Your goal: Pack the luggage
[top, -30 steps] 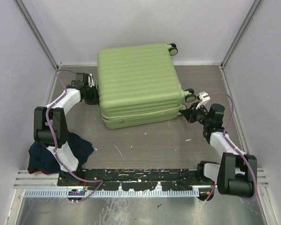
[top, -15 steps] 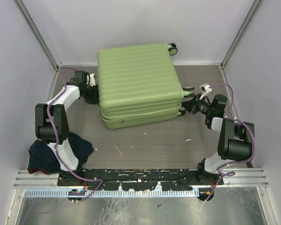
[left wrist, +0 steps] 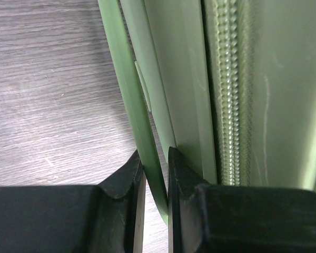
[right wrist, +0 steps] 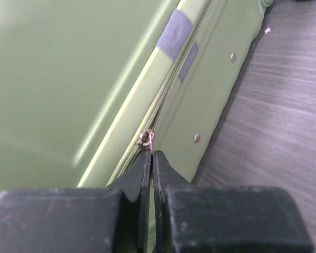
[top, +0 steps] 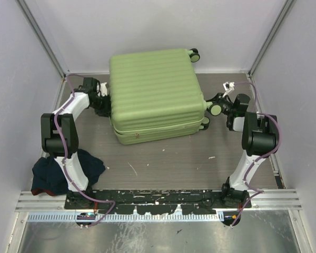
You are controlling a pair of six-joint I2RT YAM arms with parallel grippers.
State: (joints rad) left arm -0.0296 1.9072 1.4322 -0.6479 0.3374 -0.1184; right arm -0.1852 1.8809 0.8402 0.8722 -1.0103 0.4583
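The luggage (top: 155, 92) lies closed and flat on the bench (top: 168, 158), toward 12 o'clock. At its 9 o'clock side the left end effector (left wrist: 154, 158) clamps the green handle (left wrist: 130, 105). At 3 o'clock the right end effector (right wrist: 151, 154) pinches the zipper pull (right wrist: 145, 139). That tiny pull could slip free, or a hard tug could drag the case.

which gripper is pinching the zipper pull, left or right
The right gripper, shut on the small metal zipper pull at the luggage seam. The left gripper instead clamps the thin green handle on the opposite side.
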